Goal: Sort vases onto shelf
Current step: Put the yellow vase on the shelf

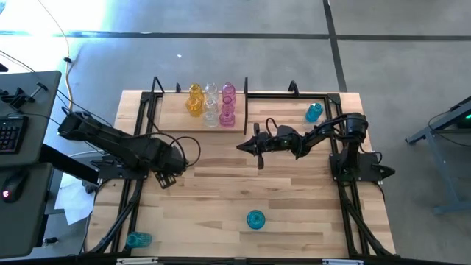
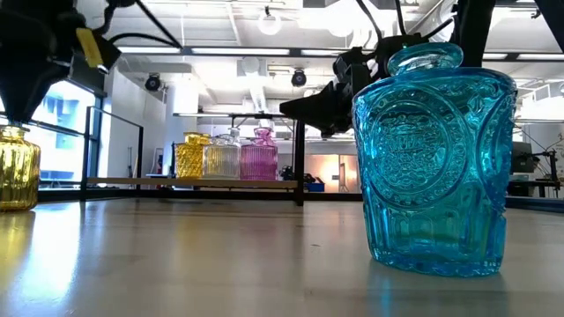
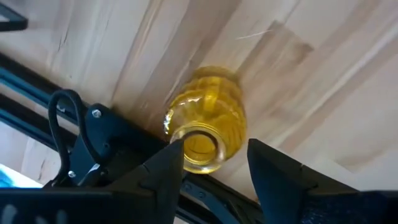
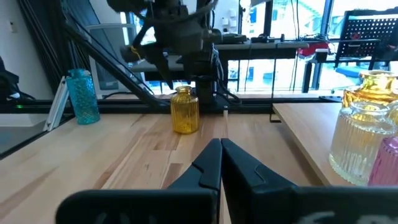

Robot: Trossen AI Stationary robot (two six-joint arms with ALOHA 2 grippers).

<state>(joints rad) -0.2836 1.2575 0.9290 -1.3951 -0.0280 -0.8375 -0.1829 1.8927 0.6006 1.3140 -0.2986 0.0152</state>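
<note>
Risk first: left claw hangs above the amber vase with jaws partly open, one finger on each side of the mouth, nothing gripped. Clearance beside the rim looks slim in the left wrist view. If the descent drifts, a fingertip could land on the rim and tip the vase, or knock it into the black frame rail just beside it. Glass, ribbed and rounded: likely slippery, so a pinch high on the neck may slide off.

Position: the amber vase stands upright near the desk's left edge, directly under the claw and between its fingers, not touching either as far as I can tell.

Right claw hovers over the desk's middle, fingers pressed together, empty.

Shelf sits along the far edge, toward the left corner, already carrying amber, clear and pink vases in a tight cluster. Placing another there risks clipping neighbours.

Teal vases remain loose: one near the far right corner, one near the near edge's middle, one at the near left corner.
</note>
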